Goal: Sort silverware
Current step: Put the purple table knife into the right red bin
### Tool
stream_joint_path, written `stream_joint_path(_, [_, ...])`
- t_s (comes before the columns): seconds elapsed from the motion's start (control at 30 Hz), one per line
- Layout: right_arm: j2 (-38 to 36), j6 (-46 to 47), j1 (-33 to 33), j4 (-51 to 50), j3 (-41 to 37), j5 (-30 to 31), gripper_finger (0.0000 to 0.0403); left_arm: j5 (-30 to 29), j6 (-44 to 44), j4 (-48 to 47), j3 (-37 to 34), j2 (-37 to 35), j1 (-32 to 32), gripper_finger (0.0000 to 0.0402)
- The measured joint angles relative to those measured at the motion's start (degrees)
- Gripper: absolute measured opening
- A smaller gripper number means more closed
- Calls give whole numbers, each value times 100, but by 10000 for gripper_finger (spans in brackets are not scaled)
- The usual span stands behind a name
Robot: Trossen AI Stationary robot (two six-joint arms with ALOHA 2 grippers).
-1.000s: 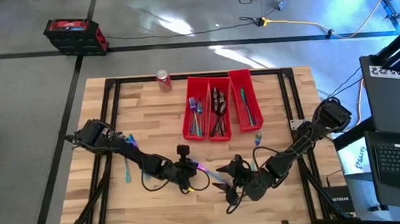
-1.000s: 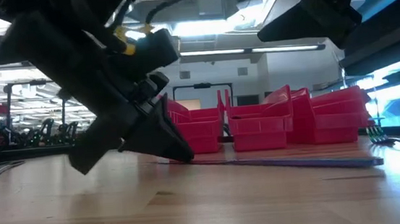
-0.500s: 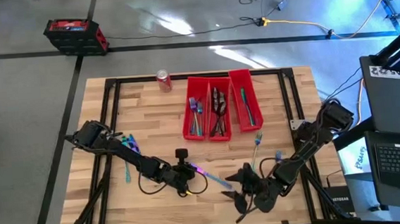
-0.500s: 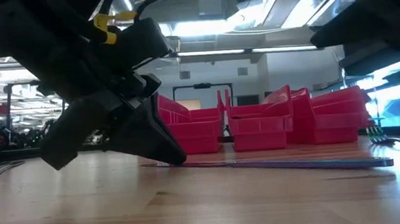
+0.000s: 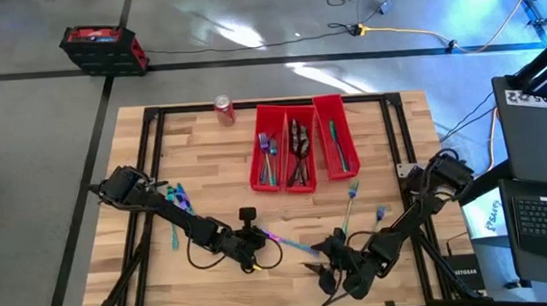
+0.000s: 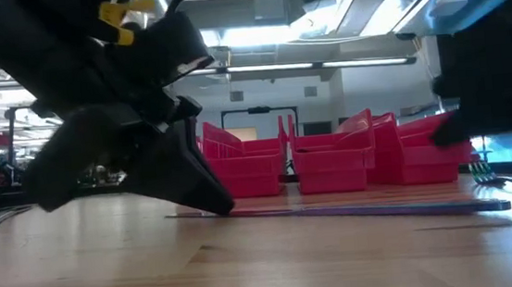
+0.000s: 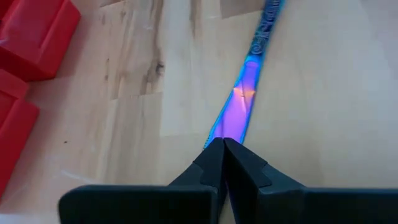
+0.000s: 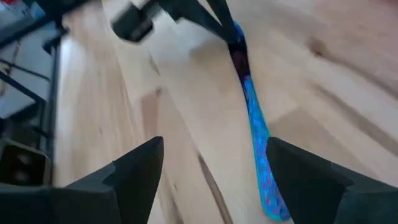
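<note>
We see the left hand (image 7: 222, 152) pressed together, pinching 1 end of an iridescent knife (image 7: 245, 99) that lies flat on the worktop (image 5: 207, 167); the rest of the blade runs straight ahead of its fingertips, toward the right hand (image 8: 211, 180). The right hand is spread wide and empty, low over the worktop, with the knife's free end between and just ahead of its 2 fingers (image 8: 134, 168).

Risks as we judge them: the pinch sits on the very tip, so the knife could pivot or slip out if the left hand lifts or drags; the right hand closing off-line would nudge the flat blade away instead of catching it; the 2 arms are close and could clash.

Other silverware: 2 forks (image 5: 352, 194) lie loose beyond the right hand toward the 3 red bins (image 5: 298, 151), which already hold pieces; a few more pieces (image 5: 175, 218) lie behind the left hand beside its arm. Sorting is well along but not finished.

Versus 1 second ago: the left hand has slid back toward the worktop's near edge with the knife trailing; the right hand has also dropped nearer that edge, uncovering the 2 forks; its jaws unchanged
</note>
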Motion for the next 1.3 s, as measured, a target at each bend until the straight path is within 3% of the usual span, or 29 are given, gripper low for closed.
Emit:
stream_joint_path(0.4, [159,-987,-197,6,-2,-86,269,45,-9,-10,-2,4,-133,0])
stream_joint_path(0.7, [159,-1672,-714,-182,-2,-1167,269,47,-7,-9,-2,4,-130,0])
stream_joint_path(0.83, [159,-2154,-934,-26,-2,-1373,269,47,7,-9,-2,4,-130,0])
stream_joint_path(1.03, [153,-3238,-997,601,-2,-1253,269,47,-17,-7,-4,4,-128,0])
stream_joint_path(1.3, [150,-3388,-994,921,-2,-644,269,45,-17,-7,-4,4,-128,0])
